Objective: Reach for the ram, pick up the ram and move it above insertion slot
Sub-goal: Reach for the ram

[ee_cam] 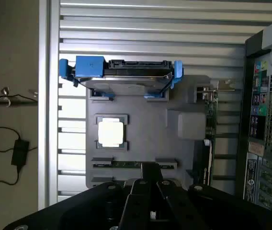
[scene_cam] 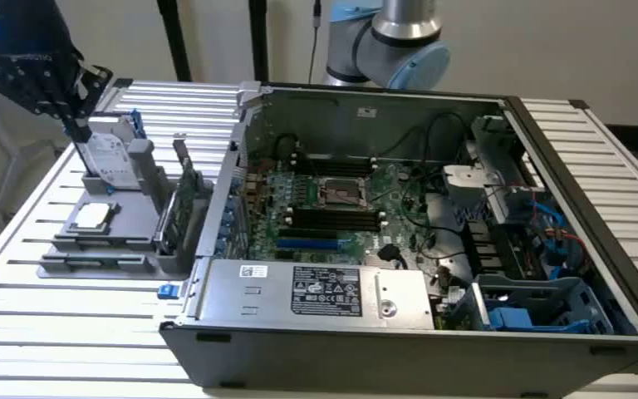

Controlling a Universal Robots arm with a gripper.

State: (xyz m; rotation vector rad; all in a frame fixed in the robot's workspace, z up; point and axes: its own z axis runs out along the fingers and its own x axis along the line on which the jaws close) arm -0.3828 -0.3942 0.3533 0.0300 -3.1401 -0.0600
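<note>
Gripper (ee_cam: 150, 173): was shut tight, held nothing.
Ram (ee_cam: 121, 164): lay in the tray's (ee_cam: 148, 132) slot beneath the gripper's tips, apart from them.
Tray: sat on the counter (ee_cam: 150, 38).

our gripper (scene_cam: 77, 131) hangs at the exterior view's left, its black body tilted and the tips pointing down. in the wrist view we see its fingers (ee_cam: 141, 194) pressed together. our arm's silver and blue joint (scene_cam: 404, 41) rises at the back.

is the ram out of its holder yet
No, the ram sits in its slot in the gray holder.
</note>
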